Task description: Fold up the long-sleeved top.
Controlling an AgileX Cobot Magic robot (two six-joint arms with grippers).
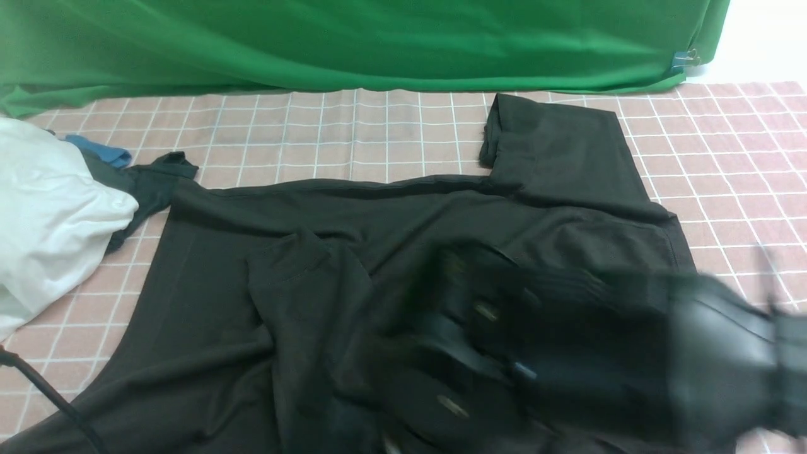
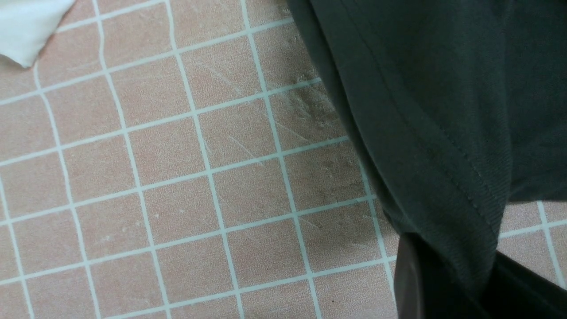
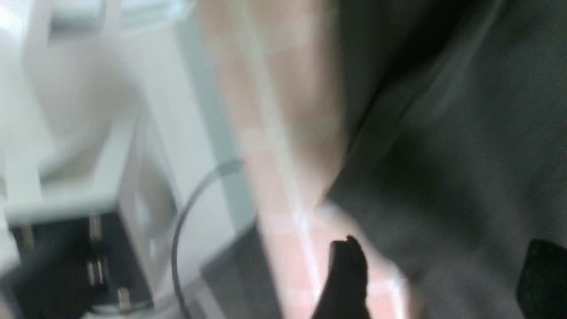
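The right gripper [image 3: 445, 277] has its two dark fingers spread wide apart with nothing between them, and it hangs low over the long-sleeved top [image 1: 265, 252]. In the front view this arm is a dark blur reaching in from the right, across the lower middle of the garment. The left gripper [image 2: 436, 288] is pressed together on a stitched hem of the top, and the fabric drapes over it, lifted well above the table. The black top lies spread across the middle of the pink checked tablecloth [image 1: 353, 139]. One sleeve is folded inward over the body, and the other stretches away towards the green backdrop [image 1: 353, 38] at the far right. At the far left sits a white cloth bundle [image 1: 50, 214]. A smaller dark cloth [image 1: 151, 183] and a blue piece [image 1: 101, 151] lie just beside it, and the dark cloth touches the top's corner.
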